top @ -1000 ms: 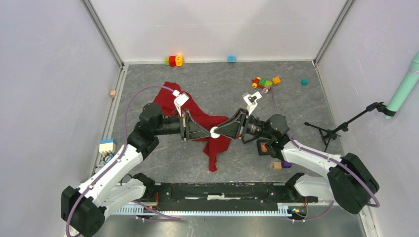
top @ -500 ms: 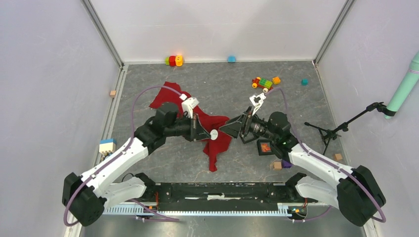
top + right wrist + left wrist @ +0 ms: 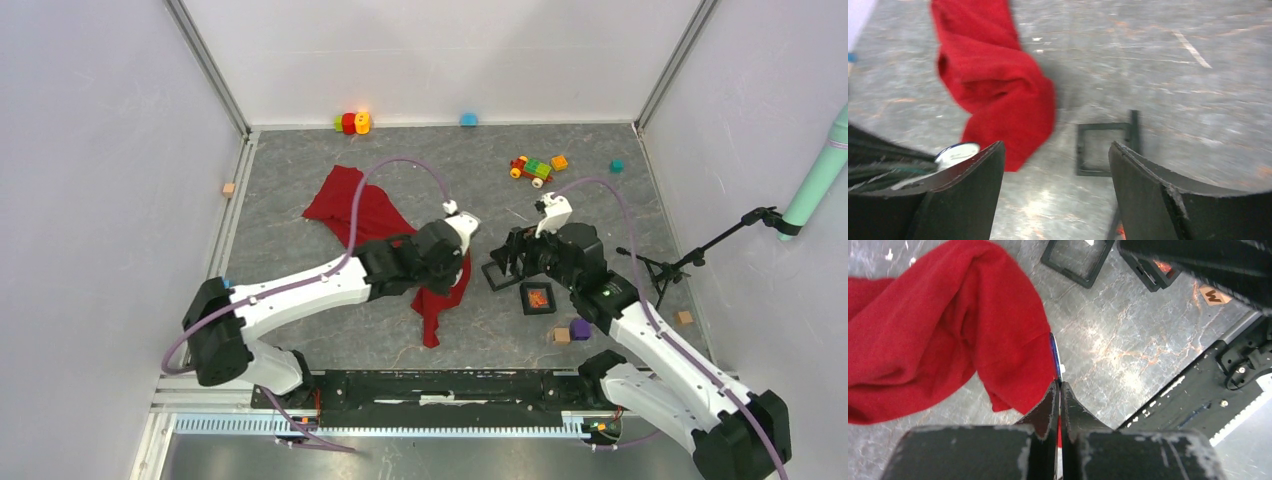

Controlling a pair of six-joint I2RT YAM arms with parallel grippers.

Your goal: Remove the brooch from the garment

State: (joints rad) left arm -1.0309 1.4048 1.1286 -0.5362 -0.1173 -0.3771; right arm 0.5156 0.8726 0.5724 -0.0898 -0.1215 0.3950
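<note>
Left gripper (image 3: 1060,386) pinches the round white brooch (image 3: 957,151) tight in the air above the red garment (image 3: 948,325).
It probably holds on so the brooch can be set down; the right gripper (image 3: 1055,146) hangs wide open nearby, holding nothing.

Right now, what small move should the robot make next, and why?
Probably lower the left jaws gently to set the brooch down: they are shut on the thin round white brooch, which is held clear of the deep-red soft fabric garment.
</note>
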